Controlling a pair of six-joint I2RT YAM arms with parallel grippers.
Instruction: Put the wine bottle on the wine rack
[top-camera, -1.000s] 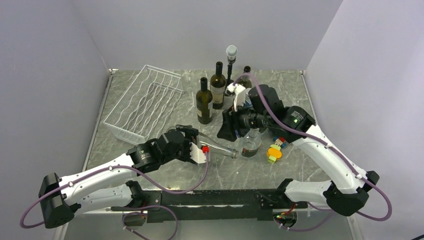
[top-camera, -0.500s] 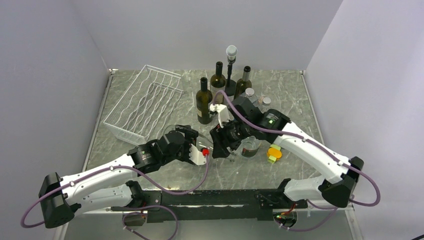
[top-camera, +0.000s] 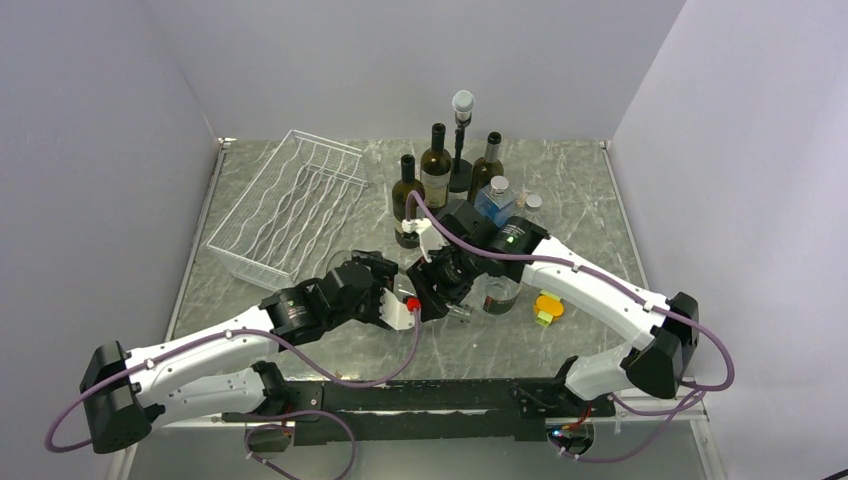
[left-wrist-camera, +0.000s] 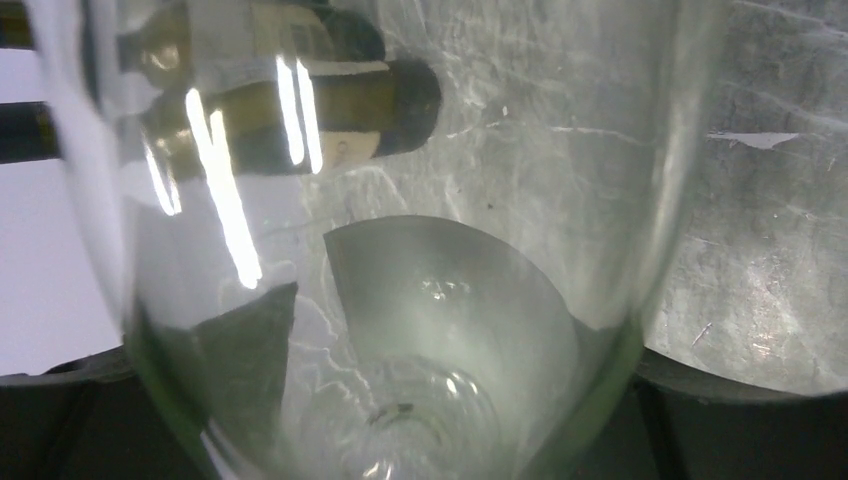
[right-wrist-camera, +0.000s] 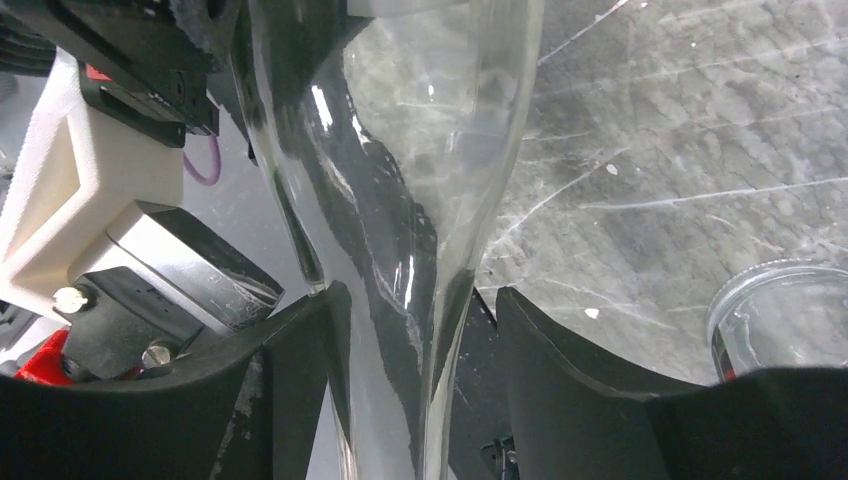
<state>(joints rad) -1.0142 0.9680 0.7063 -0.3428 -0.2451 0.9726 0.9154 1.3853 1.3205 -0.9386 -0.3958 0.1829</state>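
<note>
The clear wine bottle (left-wrist-camera: 400, 300) is held on its side above the table, just off the near corner of the wine rack (top-camera: 290, 200), not on it; its long axis runs across the table, base toward the rack, neck pointing away from it; the left gripper (top-camera: 388, 288) is clamped on the wide body, glass filling the space between its fingers; the right gripper (right-wrist-camera: 417, 291), farther from the rack, straddles the neck with its jaws apart, a sliver of gap showing on one side; the table (top-camera: 560, 190) is grey-green marbled stone, scuffed; plain pale walls (top-camera: 400, 60) close in three sides; dark bottles (top-camera: 435, 175) stand upright off the rack's far corner.
</note>
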